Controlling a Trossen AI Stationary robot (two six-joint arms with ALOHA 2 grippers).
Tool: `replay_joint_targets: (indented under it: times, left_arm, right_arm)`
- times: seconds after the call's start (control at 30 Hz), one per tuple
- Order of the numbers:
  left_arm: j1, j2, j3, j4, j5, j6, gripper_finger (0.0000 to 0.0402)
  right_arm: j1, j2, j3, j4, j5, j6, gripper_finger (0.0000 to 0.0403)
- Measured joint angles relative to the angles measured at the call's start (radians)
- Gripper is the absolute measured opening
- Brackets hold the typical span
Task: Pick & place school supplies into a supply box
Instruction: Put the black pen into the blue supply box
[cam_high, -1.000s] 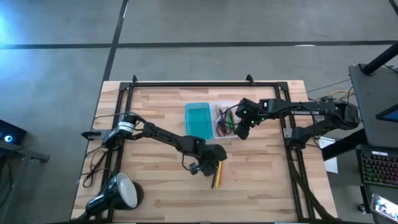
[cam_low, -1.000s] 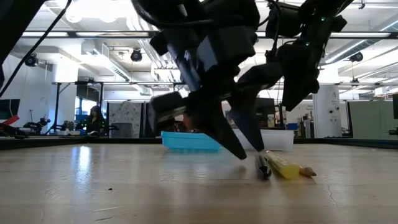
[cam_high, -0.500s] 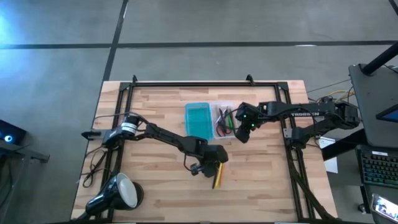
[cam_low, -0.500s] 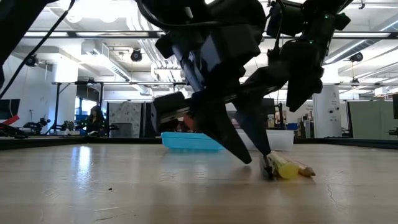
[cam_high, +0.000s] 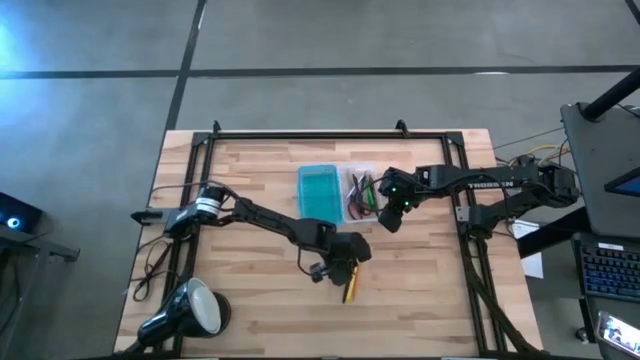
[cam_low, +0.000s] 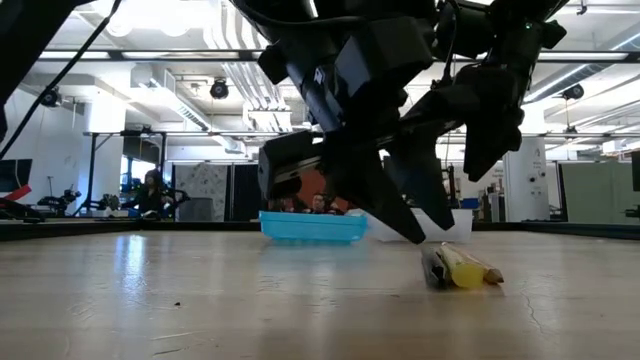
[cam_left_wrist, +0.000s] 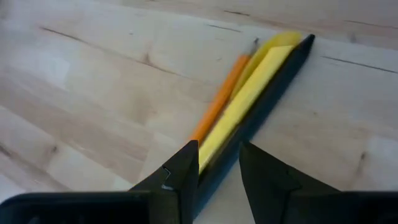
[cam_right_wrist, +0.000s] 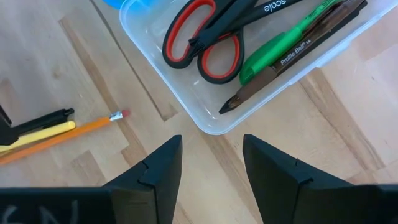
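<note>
A yellow marker (cam_left_wrist: 249, 93), a dark pen (cam_left_wrist: 277, 84) and an orange pencil (cam_left_wrist: 221, 99) lie side by side flat on the table (cam_high: 250, 320), right of its middle toward the near edge (cam_high: 350, 288). My left gripper (cam_left_wrist: 219, 155) is open just above their ends, one finger on each side of the marker and pen. The clear tray (cam_high: 362, 193) holds red-handled scissors (cam_right_wrist: 199, 43), a green pen (cam_right_wrist: 286, 46) and dark pens. The turquoise lid (cam_high: 320, 190) lies beside the tray on its left. My right gripper (cam_right_wrist: 211, 146) is open, hovering at the tray's near right corner.
A black-and-white round lamp (cam_high: 190, 310) sits at the near left corner. A black frame (cam_high: 300, 135) runs along the far edge and both sides of the table. Bare wood lies left of the lid and along the near edge.
My left gripper has moved a little toward the table's right, over the ends of the marker and pen, and in the low view its fingertips stand higher than before. My right gripper has drifted slightly toward the near edge, away from the tray. The pens have shifted slightly.
</note>
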Motion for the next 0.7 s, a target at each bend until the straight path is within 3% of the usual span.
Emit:
replay_joint_targets:
  times: [0.4, 0.7]
  left_arm:
    - [0.0, 0.043, 0.002, 0.001, 0.044, -0.033, 0.01]
    - [0.004, 0.027, 0.015, -0.172, 0.017, -0.139, 0.0098]
  right_arm:
    - [0.0, 0.0, -0.01, -0.001, 0.0, 0.011, 0.0159]
    - [0.0, 0.0, -0.014, 0.004, 0.001, 0.01, 0.0155]
